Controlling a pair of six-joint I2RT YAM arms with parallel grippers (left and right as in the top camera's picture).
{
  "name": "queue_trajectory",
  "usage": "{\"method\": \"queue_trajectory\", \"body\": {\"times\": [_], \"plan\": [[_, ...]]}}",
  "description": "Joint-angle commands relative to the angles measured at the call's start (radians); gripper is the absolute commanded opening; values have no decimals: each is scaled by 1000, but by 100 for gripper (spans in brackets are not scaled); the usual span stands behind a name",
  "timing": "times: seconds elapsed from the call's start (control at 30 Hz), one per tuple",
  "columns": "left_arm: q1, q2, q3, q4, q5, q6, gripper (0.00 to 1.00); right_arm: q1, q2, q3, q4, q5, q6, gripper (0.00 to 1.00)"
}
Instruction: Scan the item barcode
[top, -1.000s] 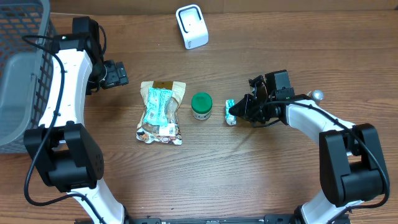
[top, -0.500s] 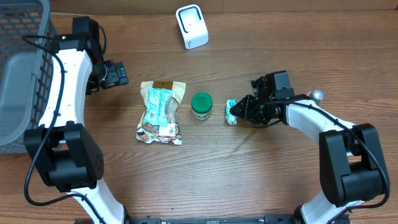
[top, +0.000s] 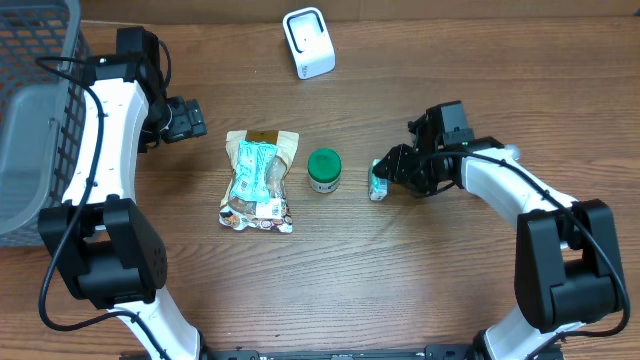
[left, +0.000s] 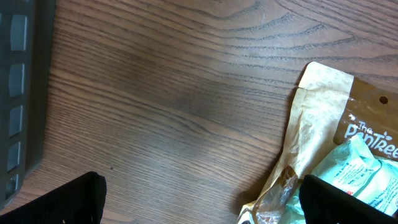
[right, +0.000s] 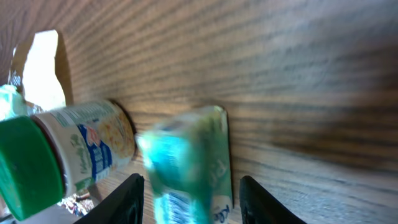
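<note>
A brown wooden table (top: 400, 280) with a strong, streaky grain fills every view, and nothing of the room beyond it shows. At the far left corner a grey mesh basket (top: 30, 120) runs off the edge of the overhead picture. Near the middle lies a tan snack bag (top: 258, 180) with a pale green packet on it, flat on the wood. A white scanner (top: 308, 42) stands at the far edge, well apart from the other goods. A small jar (top: 323, 170) with a green lid stands just beside the bag's right edge. The left gripper (top: 192, 118) hangs between the basket and the bag. Its fingers are spread wide with bare wood and a corner of the bag between them in the wrist view. The right gripper (top: 388, 170) reaches in from the right. Its black fingers (right: 129, 198) are parted on either side of a small teal box (top: 377, 183), with a strip of wood showing between the box and one finger, so the box is not pinched. The box stands on the table near the jar's right side but apart from it. It is teal and white (blurred in the wrist view, so its print cannot be read) and no barcode can be made out on it.
</note>
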Motion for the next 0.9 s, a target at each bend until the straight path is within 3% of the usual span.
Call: {"method": "queue_trajectory", "body": {"times": [0.0, 0.13, 0.3, 0.5, 0.67, 0.73, 0.87], "plan": [[-5, -10, 15, 1, -6, 11, 100, -6, -42, 70, -37, 74, -19, 47], [-5, -10, 15, 2, -6, 11, 100, 0, -45, 141, -119, 149, -41, 48], [-5, -10, 15, 1, -6, 11, 100, 42, -45, 307, -341, 305, -71, 52], [-5, -10, 15, 2, -6, 11, 99, 157, -39, 327, -412, 414, -68, 57], [-5, -10, 15, 2, -6, 11, 100, 266, -11, 300, -435, 562, -6, 72], [-5, -10, 15, 1, -6, 11, 100, 278, -7, 270, -397, 562, -6, 100], [-5, -10, 15, 2, -6, 11, 99, 277, -1, 246, -371, 557, -6, 100]]}}
